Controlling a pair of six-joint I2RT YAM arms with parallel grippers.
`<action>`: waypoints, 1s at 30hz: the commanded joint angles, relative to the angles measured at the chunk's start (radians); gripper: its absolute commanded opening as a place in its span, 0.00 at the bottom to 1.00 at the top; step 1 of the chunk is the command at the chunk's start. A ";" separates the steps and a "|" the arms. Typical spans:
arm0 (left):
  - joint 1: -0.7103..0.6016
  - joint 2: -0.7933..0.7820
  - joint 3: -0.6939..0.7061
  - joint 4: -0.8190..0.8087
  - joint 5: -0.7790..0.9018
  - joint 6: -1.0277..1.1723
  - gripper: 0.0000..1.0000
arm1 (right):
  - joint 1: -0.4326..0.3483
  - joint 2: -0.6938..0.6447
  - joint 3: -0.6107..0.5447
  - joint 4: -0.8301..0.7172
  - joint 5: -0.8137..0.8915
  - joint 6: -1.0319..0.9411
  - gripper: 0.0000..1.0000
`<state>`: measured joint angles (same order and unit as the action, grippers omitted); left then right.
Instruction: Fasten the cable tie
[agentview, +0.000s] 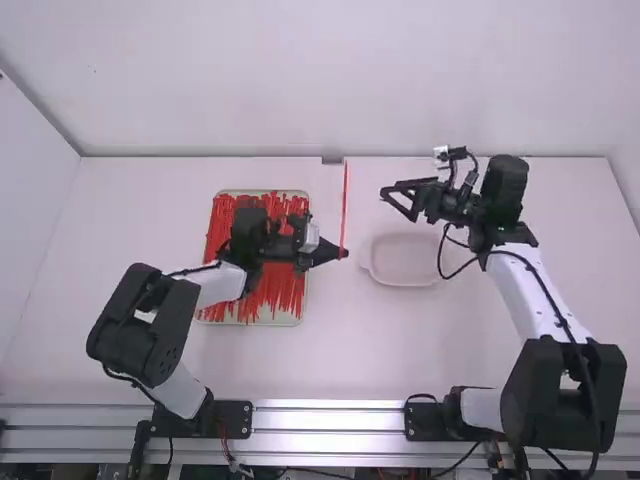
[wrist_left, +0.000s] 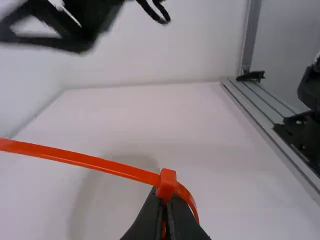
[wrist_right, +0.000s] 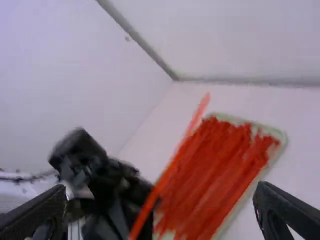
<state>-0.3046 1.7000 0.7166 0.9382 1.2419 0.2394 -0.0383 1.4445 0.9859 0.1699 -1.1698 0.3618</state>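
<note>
Clamped by its head in the left pincer (agentview: 333, 254): one cable tie (agentview: 344, 205), held roughly level above the worktop (agentview: 130, 200), between the tray (agentview: 262, 193) of spare ties and a white dish (agentview: 400, 262); nearby, the right pincer (agentview: 396, 203), fingers wide apart, gripping nothing; seemingly early; a small closed loop visible at the head; left to do: handing the looped tie to the right pincer.

bare table (agentview: 460, 330) between cable tie (agentview: 344, 205) and white dish (agentview: 402, 260)
</note>
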 joint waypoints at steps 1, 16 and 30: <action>-0.002 -0.002 0.045 0.010 -0.003 -0.043 0.02 | -0.007 -0.006 0.012 -0.053 -0.003 -0.163 0.98; -0.001 -0.002 0.167 0.100 0.053 -0.124 0.02 | 0.161 -0.006 -0.081 0.204 -0.031 -0.037 0.98; -0.014 -0.002 0.167 0.200 0.056 -0.169 0.02 | 0.276 -0.006 -0.083 0.272 -0.008 0.009 0.59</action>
<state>-0.3115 1.7000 0.8650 1.1343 1.2926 0.0841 0.2276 1.4445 0.9077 0.4397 -1.1839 0.3634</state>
